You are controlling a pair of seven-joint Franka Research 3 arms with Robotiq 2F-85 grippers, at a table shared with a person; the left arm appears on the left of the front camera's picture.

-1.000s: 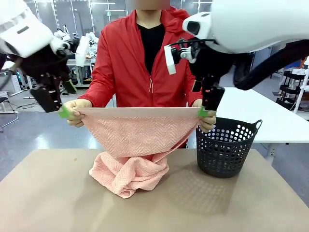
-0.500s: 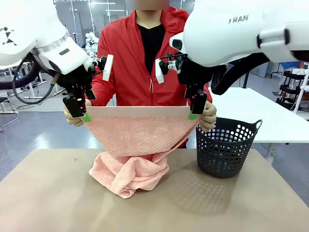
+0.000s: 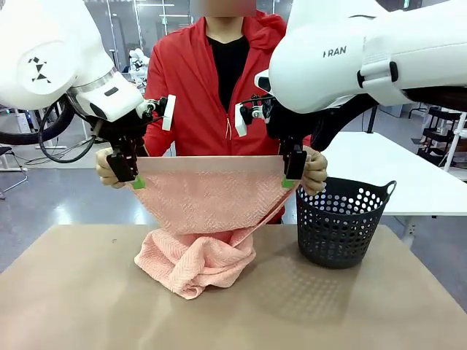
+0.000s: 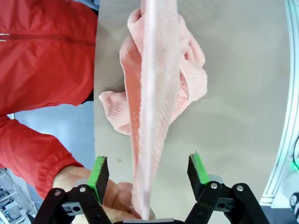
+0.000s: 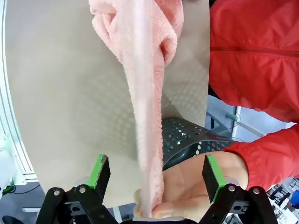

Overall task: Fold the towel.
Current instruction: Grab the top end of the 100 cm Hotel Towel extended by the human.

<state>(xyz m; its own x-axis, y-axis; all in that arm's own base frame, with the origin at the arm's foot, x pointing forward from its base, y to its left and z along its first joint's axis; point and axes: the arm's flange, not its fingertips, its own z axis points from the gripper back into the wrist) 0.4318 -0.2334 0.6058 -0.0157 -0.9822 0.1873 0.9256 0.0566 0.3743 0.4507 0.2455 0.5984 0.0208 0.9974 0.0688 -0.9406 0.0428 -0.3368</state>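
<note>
change, left side: left gripper (image 3: pixel 136 180) has swung in and down from outside the person's hand (image 3: pixel 107 168). It now sits at the top corner of the towel (image 3: pixel 211 200), just inside that hand.
left gripper state: jaws wide apart, with one green pad (image 4: pixel 99 171) on each side of the smooth band. The cloth runs between them unpinched, so nothing is held yet.
towel position: the top band is stretched level between the person's two hands, above the table (image 3: pixel 66 292). The middle sags in a V and the lower part is heaped on the table below, just beside the black basket (image 3: pixel 343 222).
change, right side: right gripper (image 3: pixel 290 178) has likewise come inward along the band. It is now just inside the person's other hand (image 3: pixel 315 173).
right gripper state: jaws also wide apart, straddling the band edge-on. The pad (image 5: pixel 211 171) nearest the person's hand is still clear of the cloth, so there is no grip.
meaning for task: both grippers look lined up to take the top edge from the person. My guess is the pinch comes next. The fold itself has not started.
risk: the person's fingers are close to both sets of pads.
</note>
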